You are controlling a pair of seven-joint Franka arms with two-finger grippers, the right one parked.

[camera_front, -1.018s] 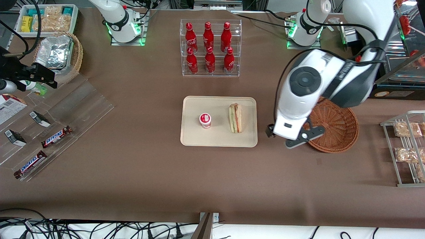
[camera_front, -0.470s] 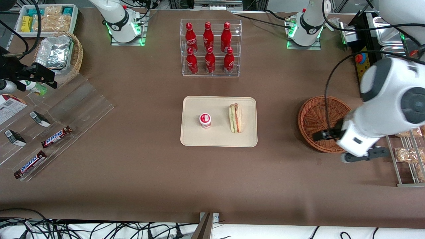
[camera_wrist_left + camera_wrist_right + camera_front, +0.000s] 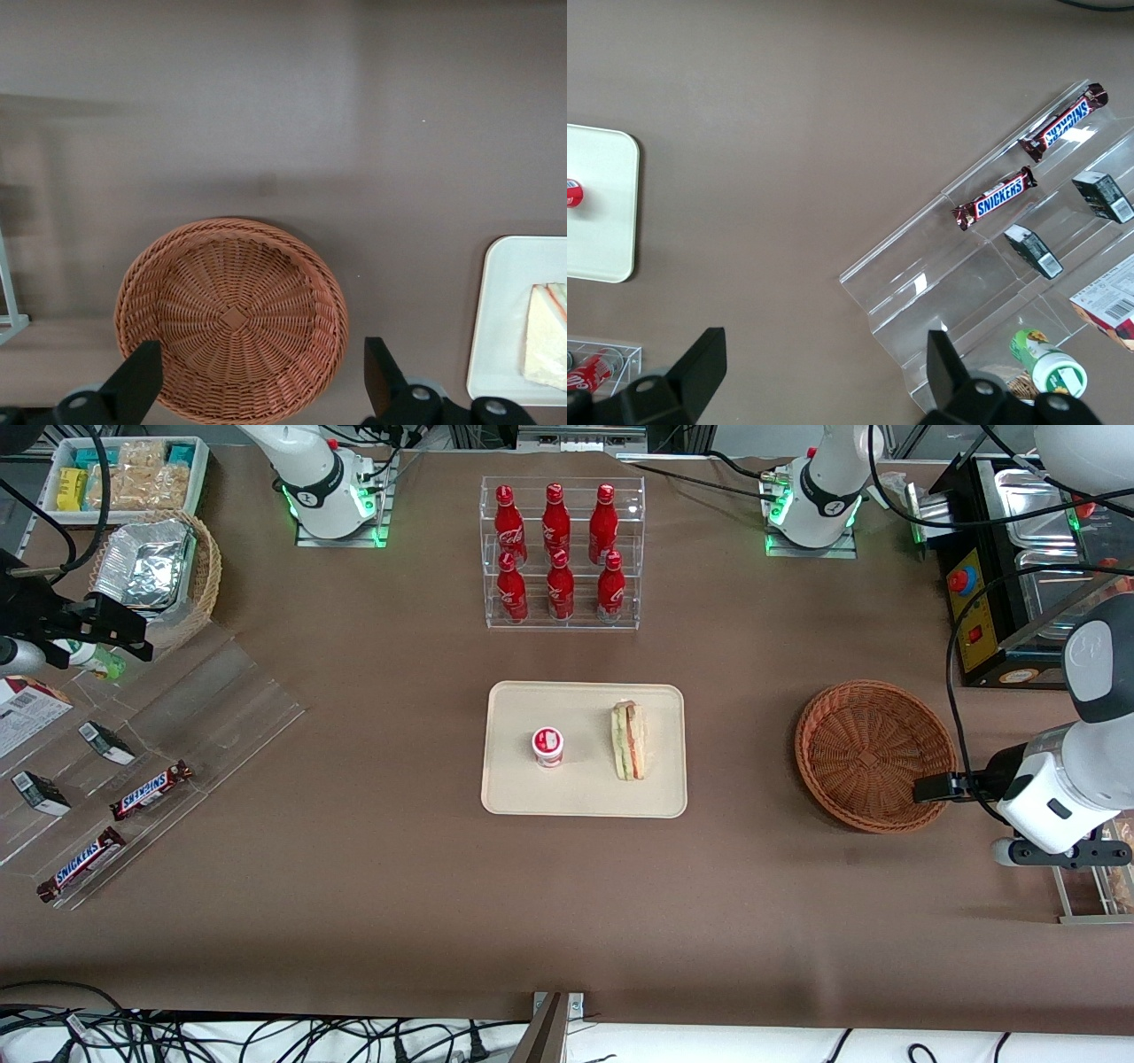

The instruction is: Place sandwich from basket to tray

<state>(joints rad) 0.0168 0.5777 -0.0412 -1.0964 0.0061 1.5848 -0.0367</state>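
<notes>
The sandwich (image 3: 628,741) lies on the tray (image 3: 580,797) at frame centre — the gripper (image 3: 257,394), fingers spread wide, hangs over the empty basket (image 3: 873,755).

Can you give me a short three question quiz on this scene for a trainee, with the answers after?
1. True or false: the sandwich lies in the basket.
2. What else stands on the tray beside the sandwich? A) a red bottle B) a small red and white cup C) a candy bar
3. Where is the gripper, and how do its fingers stand?

Key
1. False: it lies on the tray, and the basket holds nothing.
2. B
3. Above the basket's edge, toward the working arm's end of the table, open and holding nothing.
</notes>
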